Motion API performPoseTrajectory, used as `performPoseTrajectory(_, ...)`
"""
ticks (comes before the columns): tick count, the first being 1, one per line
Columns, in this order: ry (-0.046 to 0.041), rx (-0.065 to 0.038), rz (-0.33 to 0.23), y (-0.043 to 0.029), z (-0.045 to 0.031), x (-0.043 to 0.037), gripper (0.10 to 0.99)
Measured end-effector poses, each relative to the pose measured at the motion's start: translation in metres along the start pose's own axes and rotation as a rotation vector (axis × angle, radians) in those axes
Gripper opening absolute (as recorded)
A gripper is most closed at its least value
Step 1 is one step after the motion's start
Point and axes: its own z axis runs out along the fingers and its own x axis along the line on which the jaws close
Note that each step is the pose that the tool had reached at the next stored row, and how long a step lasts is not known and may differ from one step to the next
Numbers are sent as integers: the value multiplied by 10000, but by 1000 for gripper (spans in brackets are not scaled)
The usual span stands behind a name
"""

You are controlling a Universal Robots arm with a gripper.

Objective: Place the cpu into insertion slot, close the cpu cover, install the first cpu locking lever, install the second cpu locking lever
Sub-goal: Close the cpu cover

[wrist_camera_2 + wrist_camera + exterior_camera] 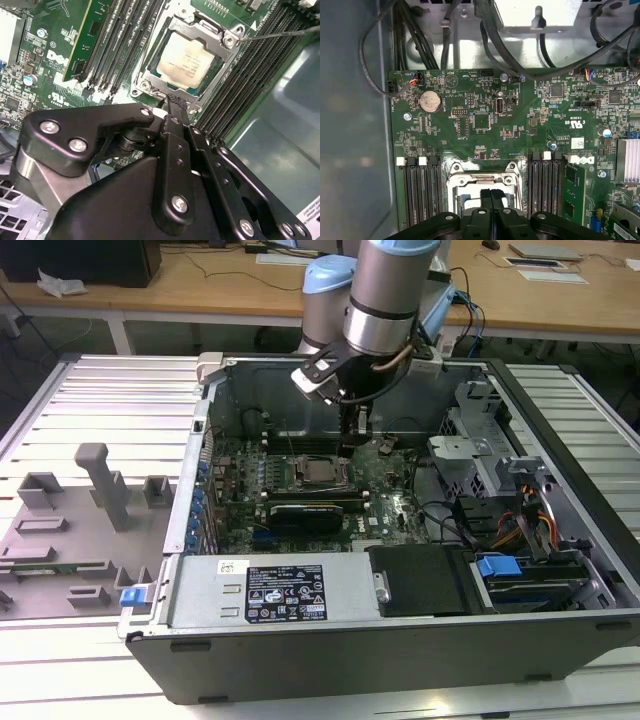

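Note:
The cpu, a pale silvery square, lies in the insertion slot on the green motherboard. The cpu cover, a dark-silver metal frame, lies flat around the chip. A thin wire locking lever sticks out from one corner of the frame across the memory slots. My gripper hangs just above the socket's edge, fingers pressed together with nothing between them. In the first wrist view the gripper covers part of the cover. In the exterior view the gripper is just behind the socket.
Black memory slots flank the socket, one holding a green memory stick. A black graphics card lies in front of the socket. Cables, a drive cage and case walls surround the board. A grey fixture tray sits at the exterior view's left.

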Motion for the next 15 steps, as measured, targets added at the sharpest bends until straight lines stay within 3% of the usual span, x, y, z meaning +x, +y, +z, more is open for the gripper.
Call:
performPoseTrajectory(5, 18, -416, 5, -121, 26, -2, 106)
performPoseTrajectory(10, 54, -884, 7, -307, 59, -8, 106)
performPoseTrajectory(13, 59, -981, 8, -396, 66, -12, 106)
performPoseTrajectory(15, 59, -988, 7, -402, 67, -11, 106)
